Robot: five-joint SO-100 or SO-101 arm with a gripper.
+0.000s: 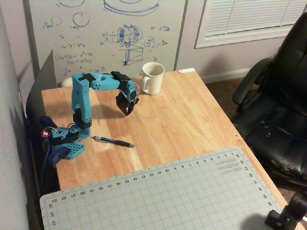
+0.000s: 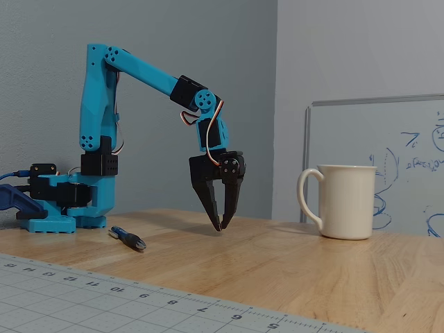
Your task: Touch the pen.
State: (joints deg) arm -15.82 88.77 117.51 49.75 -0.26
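Note:
The slim dark pen [image 1: 113, 141] lies flat on the wooden table, close in front of the arm's blue base; in the fixed view the pen [image 2: 127, 238] lies end-on, right of the base. My gripper [image 1: 127, 113] hangs pointing down, its tips just above the table, between the pen and the mug. In the fixed view the gripper [image 2: 221, 226] has its black fingers nearly together with only a narrow gap at the tips, holding nothing. It is well apart from the pen.
A cream mug [image 1: 153, 77] stands upright at the back of the table [image 1: 192, 115]; it also shows in the fixed view [image 2: 345, 201]. A grey cutting mat [image 1: 163, 196] covers the front. A whiteboard and a black office chair [image 1: 280, 96] stand beside the table.

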